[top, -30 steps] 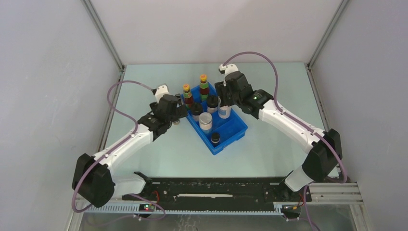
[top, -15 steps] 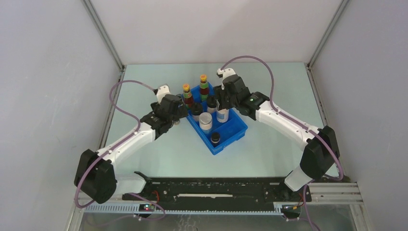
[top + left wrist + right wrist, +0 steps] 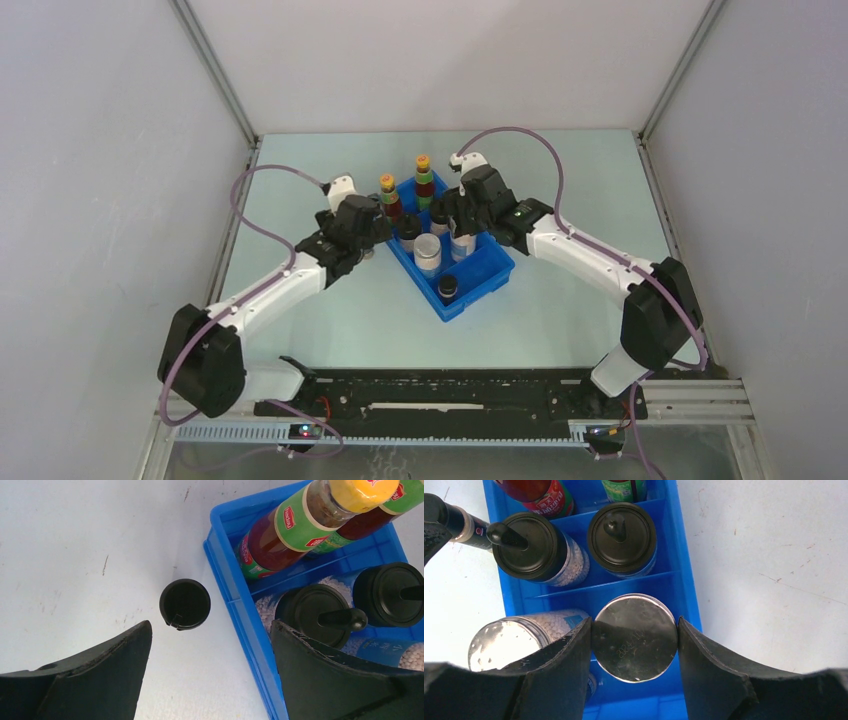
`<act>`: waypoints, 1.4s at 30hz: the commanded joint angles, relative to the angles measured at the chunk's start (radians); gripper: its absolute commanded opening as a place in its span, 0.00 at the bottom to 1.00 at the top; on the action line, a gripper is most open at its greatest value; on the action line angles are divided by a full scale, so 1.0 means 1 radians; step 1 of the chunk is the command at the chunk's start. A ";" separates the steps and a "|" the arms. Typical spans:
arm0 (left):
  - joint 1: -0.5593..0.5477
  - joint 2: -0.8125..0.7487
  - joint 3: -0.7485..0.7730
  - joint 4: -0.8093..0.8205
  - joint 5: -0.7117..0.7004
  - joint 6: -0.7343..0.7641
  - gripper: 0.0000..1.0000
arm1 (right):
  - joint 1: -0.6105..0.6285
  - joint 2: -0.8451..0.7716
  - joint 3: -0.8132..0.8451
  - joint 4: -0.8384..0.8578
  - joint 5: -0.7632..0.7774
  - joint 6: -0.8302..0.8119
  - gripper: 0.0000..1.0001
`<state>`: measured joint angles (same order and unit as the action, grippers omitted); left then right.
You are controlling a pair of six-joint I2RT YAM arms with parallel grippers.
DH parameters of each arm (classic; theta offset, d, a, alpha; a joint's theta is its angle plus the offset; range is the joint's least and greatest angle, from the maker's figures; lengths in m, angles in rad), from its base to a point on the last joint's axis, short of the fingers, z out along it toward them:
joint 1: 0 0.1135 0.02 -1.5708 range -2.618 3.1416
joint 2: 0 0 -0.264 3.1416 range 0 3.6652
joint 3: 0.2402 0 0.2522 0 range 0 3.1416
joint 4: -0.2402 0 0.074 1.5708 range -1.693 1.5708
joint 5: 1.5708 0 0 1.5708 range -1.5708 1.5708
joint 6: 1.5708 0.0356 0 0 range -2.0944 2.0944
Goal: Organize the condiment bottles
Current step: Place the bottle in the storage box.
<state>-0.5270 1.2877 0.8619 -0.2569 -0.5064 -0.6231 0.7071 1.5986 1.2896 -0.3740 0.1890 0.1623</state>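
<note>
While left claw [image 3: 211,626] stays wide, right claw [image 3: 634,624] has lowered its gripped jar [image 3: 634,645].

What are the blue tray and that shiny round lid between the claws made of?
Blue tray: probably plastic, glossy, thin moulded dividers. Top of the silver-lidded jar: looks like metal, a dull mirror sheen with stamped digits, though metallised plastic is possible.

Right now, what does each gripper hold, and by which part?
The right gripper clamps the silver-capped jar by its cap sides; the left gripper holds nothing.
</note>
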 commanded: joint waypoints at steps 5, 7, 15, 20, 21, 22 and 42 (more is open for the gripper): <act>0.007 0.036 -0.034 0.045 -0.046 0.032 0.92 | -0.008 -0.001 -0.003 0.089 -0.002 0.004 0.02; 0.006 0.047 -0.034 0.046 -0.051 0.033 0.92 | -0.008 -0.001 -0.003 0.089 -0.001 0.004 0.15; 0.006 0.081 -0.025 0.040 -0.075 0.042 0.92 | -0.009 -0.002 -0.004 0.081 0.006 0.002 0.68; 0.007 0.088 -0.023 0.036 -0.097 0.050 0.92 | -0.009 -0.014 -0.005 0.082 0.009 0.002 0.73; 0.007 0.089 -0.023 0.037 -0.101 0.051 0.91 | -0.009 -0.016 -0.005 0.083 0.009 0.001 0.73; 0.007 0.091 -0.023 0.038 -0.106 0.052 0.91 | -0.009 -0.018 -0.004 0.083 0.009 0.003 0.74; 0.018 0.150 -0.002 0.076 -0.158 0.076 0.82 | -0.008 -0.072 -0.005 0.078 0.026 -0.003 0.78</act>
<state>-0.5190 1.4292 0.8478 -0.2291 -0.6250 -0.5659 0.7002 1.5745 1.2739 -0.3191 0.1940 0.1619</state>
